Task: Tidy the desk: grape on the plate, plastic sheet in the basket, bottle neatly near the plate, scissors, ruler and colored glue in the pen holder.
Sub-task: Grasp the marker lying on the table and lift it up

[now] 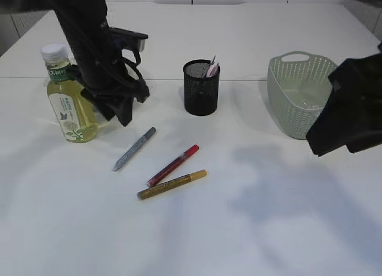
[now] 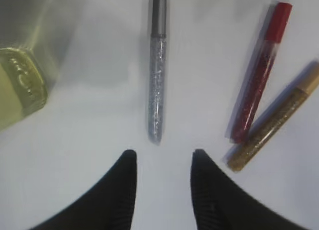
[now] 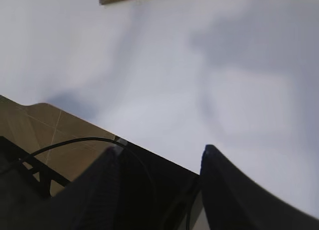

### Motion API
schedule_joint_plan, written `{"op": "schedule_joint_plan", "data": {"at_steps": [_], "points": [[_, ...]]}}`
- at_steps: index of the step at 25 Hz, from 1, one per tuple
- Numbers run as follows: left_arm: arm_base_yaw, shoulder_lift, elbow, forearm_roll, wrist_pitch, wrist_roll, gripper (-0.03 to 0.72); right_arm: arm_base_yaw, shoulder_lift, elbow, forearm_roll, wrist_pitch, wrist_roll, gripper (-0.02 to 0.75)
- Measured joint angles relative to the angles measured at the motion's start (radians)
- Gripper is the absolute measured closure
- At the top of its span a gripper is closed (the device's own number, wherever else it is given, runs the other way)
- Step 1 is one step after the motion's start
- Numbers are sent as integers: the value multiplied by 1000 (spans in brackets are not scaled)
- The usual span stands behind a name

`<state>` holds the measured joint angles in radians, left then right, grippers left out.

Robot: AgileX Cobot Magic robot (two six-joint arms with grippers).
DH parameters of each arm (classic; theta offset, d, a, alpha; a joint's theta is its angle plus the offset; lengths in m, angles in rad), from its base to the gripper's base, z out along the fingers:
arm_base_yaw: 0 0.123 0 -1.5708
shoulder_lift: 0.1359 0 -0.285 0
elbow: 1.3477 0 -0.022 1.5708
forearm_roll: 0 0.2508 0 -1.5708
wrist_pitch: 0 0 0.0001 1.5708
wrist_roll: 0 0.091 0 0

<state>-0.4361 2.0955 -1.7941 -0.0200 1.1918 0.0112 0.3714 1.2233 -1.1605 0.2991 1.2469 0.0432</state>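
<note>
Holder (image 1: 201,88) (mesh) contains scissors (image 1: 212,67); left claw (image 2: 162,158), right claw (image 3: 162,153) released, empty.

Black arms, ribbed black claw (image 2: 162,158) fingers (image 2: 207,190), thin cable

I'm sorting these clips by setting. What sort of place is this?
Probably a lab or test bench set up as an office desk: a plain white table holding a black mesh pen holder, three glitter glue pens, a drink bottle and a pale green basket, with little else in view.
</note>
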Motion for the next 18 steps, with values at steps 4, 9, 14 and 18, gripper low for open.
{"op": "schedule_joint_plan", "data": {"at_steps": [4, 9, 14, 18], "points": [[0, 108, -43, 0, -7, 15, 391, 0, -35, 2, 11, 0, 0, 319], [0, 213, -129, 2, 5, 15, 389, 0, -44, 2, 12, 0, 9, 319], [0, 265, -197, 3, 22, 17, 388, 0, -44, 2, 14, 0, 10, 319], [0, 275, -208, 10, 22, 19, 385, 0, -44, 2, 14, 0, 10, 319]]}}
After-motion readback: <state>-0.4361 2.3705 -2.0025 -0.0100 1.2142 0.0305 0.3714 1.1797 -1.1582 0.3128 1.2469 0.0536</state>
